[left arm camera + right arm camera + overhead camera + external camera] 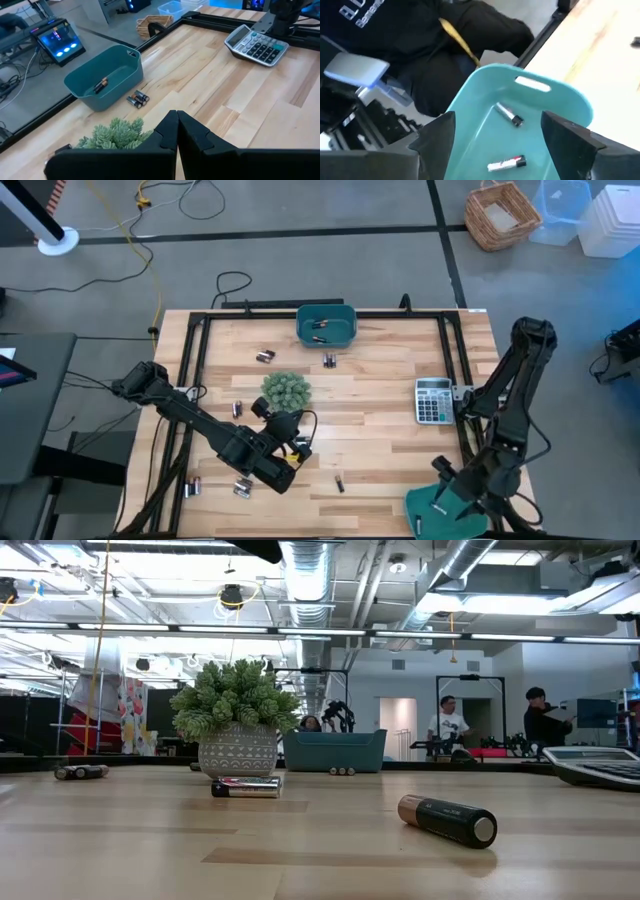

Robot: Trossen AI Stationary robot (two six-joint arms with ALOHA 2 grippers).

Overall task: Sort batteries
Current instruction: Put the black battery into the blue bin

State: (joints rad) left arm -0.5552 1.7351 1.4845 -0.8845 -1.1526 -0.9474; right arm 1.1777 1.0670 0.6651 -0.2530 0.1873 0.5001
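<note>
The wooden counter (380, 430) is holding two teal bins, one (326, 325) at the far edge and one (445, 515) at the near right corner. A potted plant (286, 389), grey calculator (433, 400) and loose batteries (265, 356) are sitting around on it too.

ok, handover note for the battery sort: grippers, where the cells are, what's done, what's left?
Right gripper: open over the near teal bin at the table's front right corner, nothing held; two batteries lie in the bin.
Left gripper: shut, empty, above the table's front left, by the potted plant.
Far teal bin holds a few cells.
Left to sort: loose cells on the table - three before the far bin, some at, one at, several front left.
</note>
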